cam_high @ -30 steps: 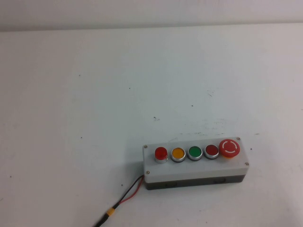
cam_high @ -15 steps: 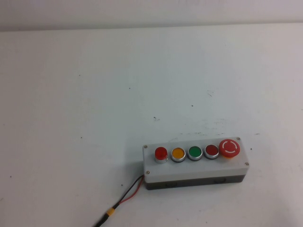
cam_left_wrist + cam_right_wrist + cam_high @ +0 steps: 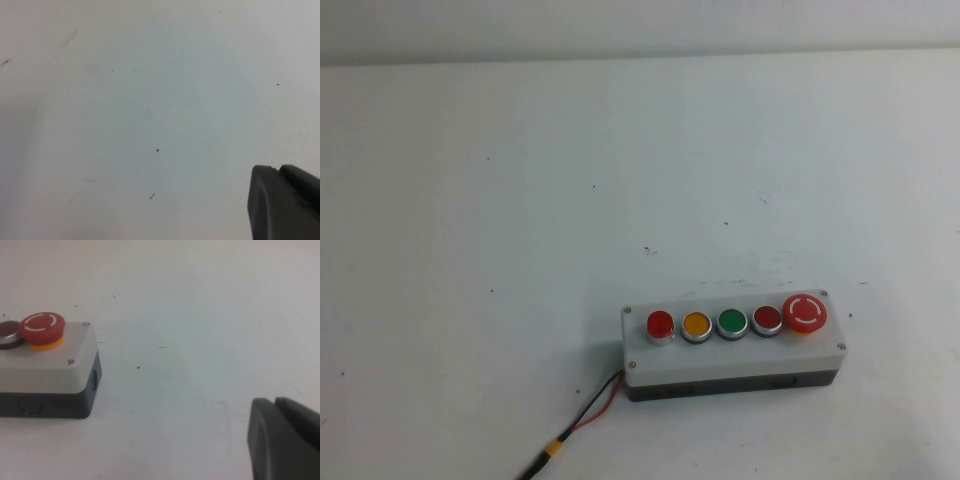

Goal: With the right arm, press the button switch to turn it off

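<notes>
The button switch (image 3: 660, 325), bright red with a silver ring, is the leftmost button on the white five-button box (image 3: 732, 355), which lies at the front right of the table. Neither arm shows in the high view. My right gripper (image 3: 275, 401) is shut and empty, low over bare table to the right of the box's end (image 3: 45, 370). Its view shows the mushroom stop button (image 3: 42, 326) and part of the maroon button (image 3: 7, 333), not the bright-red one. My left gripper (image 3: 279, 170) is shut and empty over bare table.
An orange button (image 3: 696, 325), a green button (image 3: 731, 323), the maroon button (image 3: 766, 319) and the mushroom stop button (image 3: 805, 312) follow in a row. A red and black cable (image 3: 582, 420) runs from the box's left end to the front edge.
</notes>
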You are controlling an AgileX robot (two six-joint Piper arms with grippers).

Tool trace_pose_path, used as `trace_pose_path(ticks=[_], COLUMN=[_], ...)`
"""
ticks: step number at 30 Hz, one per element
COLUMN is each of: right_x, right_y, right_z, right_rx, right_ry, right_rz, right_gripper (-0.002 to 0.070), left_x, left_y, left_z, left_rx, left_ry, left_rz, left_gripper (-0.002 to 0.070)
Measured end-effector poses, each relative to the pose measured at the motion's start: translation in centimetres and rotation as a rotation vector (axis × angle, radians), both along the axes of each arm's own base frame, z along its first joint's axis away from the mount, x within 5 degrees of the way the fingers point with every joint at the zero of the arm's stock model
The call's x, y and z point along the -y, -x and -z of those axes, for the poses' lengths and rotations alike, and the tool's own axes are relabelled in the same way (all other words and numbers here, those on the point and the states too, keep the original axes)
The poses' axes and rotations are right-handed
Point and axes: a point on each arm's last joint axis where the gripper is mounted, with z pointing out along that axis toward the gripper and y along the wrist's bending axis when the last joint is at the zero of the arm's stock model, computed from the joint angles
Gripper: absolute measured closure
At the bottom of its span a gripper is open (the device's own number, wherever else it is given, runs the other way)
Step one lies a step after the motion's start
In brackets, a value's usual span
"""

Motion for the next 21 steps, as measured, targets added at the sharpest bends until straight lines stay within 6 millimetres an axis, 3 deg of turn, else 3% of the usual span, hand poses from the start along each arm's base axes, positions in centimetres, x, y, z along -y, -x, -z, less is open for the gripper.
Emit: trace_pose_path(ticks=[21], right_x=[-0.05], right_y=[0.01], right_z=[-0.01], right_rx=[-0.001], right_ry=[-0.015], right_rz=[-0.002], right_gripper=[0.0692], left_x=[0.00], left_y=[0.00], left_z=[0.00], left_rx=[0.000], left_ry=[0.000], left_rz=[0.000], left_gripper=[0.0677])
